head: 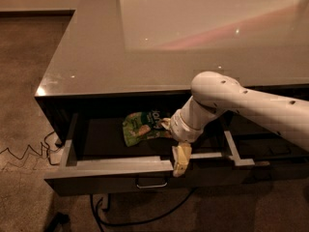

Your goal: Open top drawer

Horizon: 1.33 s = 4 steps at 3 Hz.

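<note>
The top drawer point(111, 170) is pulled out from under the glossy grey table top point(120, 57). It has a dark flat front, a small metal centre pull point(151, 183) and a dark inside. My gripper point(174, 144) on the white arm point(241, 103) reaches down into the drawer from the right. It stands open: one yellowish finger point(181, 161) hangs over the top edge of the drawer front, and the other point(165, 124) is inside by a green snack pouch point(140, 127).
A second drawer point(270, 153) to the right is shut, beside the top drawer's right wall. Black cables point(29, 151) trail on the brown carpet at the left and under the drawer front point(140, 219).
</note>
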{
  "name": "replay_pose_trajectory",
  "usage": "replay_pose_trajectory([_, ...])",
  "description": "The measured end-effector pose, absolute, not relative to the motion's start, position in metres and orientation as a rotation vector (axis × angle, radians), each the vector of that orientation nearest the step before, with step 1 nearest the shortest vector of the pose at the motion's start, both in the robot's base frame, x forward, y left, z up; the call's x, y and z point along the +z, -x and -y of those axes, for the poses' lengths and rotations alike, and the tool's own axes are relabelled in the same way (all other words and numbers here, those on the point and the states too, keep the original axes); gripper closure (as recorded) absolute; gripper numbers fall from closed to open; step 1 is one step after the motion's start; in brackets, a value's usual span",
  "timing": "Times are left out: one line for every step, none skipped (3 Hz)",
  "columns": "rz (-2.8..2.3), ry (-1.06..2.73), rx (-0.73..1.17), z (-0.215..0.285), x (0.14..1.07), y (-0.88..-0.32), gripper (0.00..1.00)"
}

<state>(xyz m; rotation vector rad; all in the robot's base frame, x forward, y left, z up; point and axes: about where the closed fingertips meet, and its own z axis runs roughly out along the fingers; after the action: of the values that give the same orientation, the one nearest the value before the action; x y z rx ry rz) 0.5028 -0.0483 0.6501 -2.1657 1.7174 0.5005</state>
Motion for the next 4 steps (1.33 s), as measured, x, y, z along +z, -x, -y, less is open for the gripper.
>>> replay_pose_trajectory([-1.679,2.157,0.523,0.045,0.649,-0.511,0.0])
replay_pose_trajectory([-1.699,2.16,0.533,0.057,0.635,-0.502,0.0])
replay_pose_trajectory([-1.73,2.173,0.525,0.067,0.629,-0.491,0.0])
replay_pose_trajectory([-1.753,2.186,0.513,0.071,0.627,-0.482,0.0])
